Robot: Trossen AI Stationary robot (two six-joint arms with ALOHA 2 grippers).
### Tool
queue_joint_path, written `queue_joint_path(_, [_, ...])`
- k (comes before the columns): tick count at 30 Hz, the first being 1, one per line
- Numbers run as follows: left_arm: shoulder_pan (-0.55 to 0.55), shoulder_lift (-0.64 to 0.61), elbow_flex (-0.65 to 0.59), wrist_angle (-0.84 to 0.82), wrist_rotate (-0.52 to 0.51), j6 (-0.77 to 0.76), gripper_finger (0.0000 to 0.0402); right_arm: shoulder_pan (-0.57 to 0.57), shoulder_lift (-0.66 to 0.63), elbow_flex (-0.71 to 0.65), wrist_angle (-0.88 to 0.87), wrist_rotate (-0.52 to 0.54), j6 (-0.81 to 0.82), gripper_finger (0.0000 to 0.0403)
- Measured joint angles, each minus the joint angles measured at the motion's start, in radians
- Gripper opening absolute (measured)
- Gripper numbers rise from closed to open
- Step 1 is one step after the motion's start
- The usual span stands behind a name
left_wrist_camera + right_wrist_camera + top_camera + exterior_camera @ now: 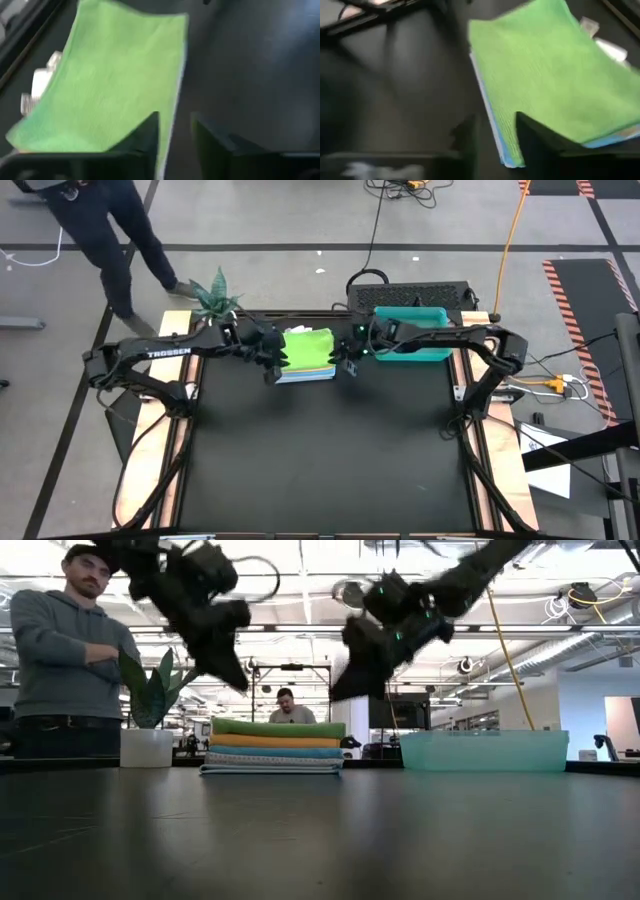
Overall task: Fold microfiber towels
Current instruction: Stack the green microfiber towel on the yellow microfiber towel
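Towels (272, 749) sit stacked on black table (320, 840), person (60, 650) behind.

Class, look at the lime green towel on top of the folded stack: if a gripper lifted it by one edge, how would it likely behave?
The lime green towel looks like thin soft cloth, so it would probably droop and unfold rather than stay flat. It seems light, so it should lift easily. Lying loose on the other folded towels, it might slide off or drag them if pushed sideways.

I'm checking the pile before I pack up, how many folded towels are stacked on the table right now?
5 show in the low view, one stack: lime green towel on top, yellow-orange towel under it, turquoise towel next, then pale grey towel, blue towel at the bottom. Another thin layer may be hidden.
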Motion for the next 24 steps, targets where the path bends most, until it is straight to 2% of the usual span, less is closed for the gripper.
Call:
queue_joint_path(2, [0.012, 0.011, -0.064, 0.089, 0.008, -0.034, 0.0061, -0.011, 0.012, -0.070, 0.108, -0.002, 0.051, 0.0045])
queue_joint_path(4, [0.031, 0.012, -0.136, 0.177, 0.038, -0.065, 0.0017, -0.019, 0.021, -0.126, 0.219, 0.000, 0.095, 0.0015])
queue_joint_path(6, [0.049, 0.012, -0.202, 0.252, 0.034, -0.104, 0.0013, -0.023, 0.033, -0.165, 0.300, -0.001, 0.132, 0.0009])
queue_joint_path(10, [0.083, 0.013, -0.276, 0.338, 0.025, -0.122, 0.0003, -0.023, 0.078, -0.184, 0.350, 0.029, 0.140, 0.0002])
queue_joint_path(15, [0.092, 0.013, -0.306, 0.356, 0.019, -0.118, 0.0002, -0.022, 0.143, -0.184, 0.390, 0.050, 0.158, 0.0000])
queue_joint_path(19, [0.092, 0.012, -0.309, 0.325, -0.029, -0.101, 0.0002, -0.022, 0.170, -0.183, 0.392, 0.052, 0.158, 0.0000])
queue_joint_path(24, [0.101, 0.005, -0.303, 0.305, -0.052, -0.087, 0.0002, -0.022, 0.137, -0.184, 0.387, 0.051, 0.156, 0.0000])
